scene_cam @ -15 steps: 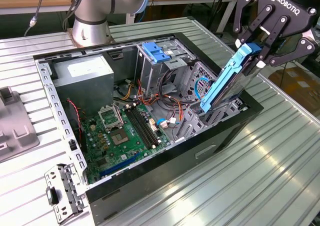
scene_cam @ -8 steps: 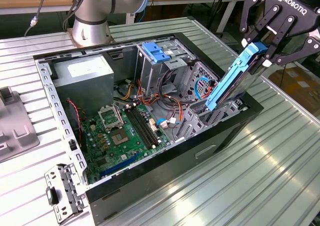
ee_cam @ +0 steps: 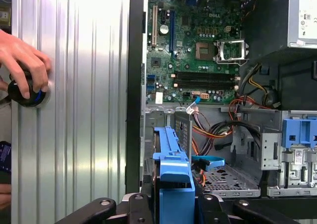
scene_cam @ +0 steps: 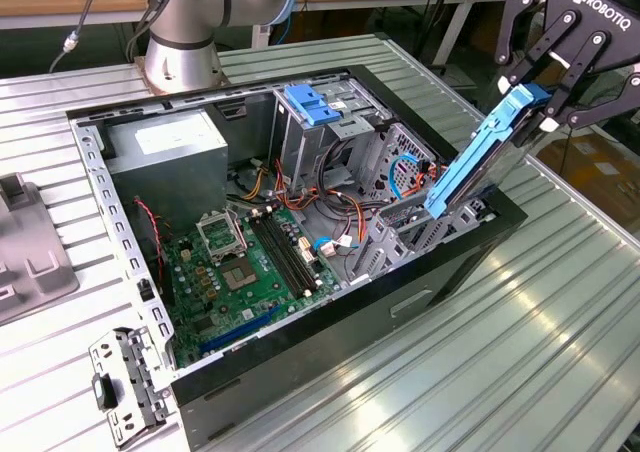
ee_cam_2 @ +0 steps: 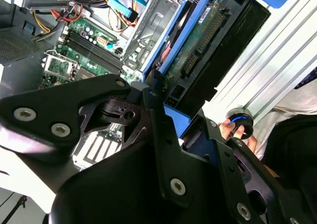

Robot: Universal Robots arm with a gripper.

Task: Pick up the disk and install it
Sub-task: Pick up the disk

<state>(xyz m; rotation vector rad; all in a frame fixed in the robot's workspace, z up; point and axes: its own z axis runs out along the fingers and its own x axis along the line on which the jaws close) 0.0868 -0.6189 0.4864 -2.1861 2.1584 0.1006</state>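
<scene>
The disk [scene_cam: 468, 170], a flat drive with blue plastic side rails, hangs tilted over the exterior view's right end of the open computer case [scene_cam: 95, 172]. Its lower end is above the metal drive bay [scene_cam: 415, 234] at that end of the case. My gripper [scene_cam: 537, 105] is shut on the disk's upper end, above the case edge. In the second wrist view the disk's [ee_cam_2: 205, 40] green circuit side and connector face the camera. In the first wrist view the disk's blue rail [ee_cam: 173, 177] runs down between my black fingers [ee_cam: 136, 206] toward the bay.
Inside the case lie a green motherboard [scene_cam: 240, 262], a grey power-supply box [scene_cam: 165, 147], a blue latch handle [scene_cam: 312, 104] and loose cables [scene_cam: 330, 207]. A person's hand [ee_cam: 25, 58] rests on a black-and-blue knob [ee_cam: 27, 94] on the ribbed table [scene_cam: 560, 322]. A metal bracket [scene_cam: 125, 387] lies beside the case.
</scene>
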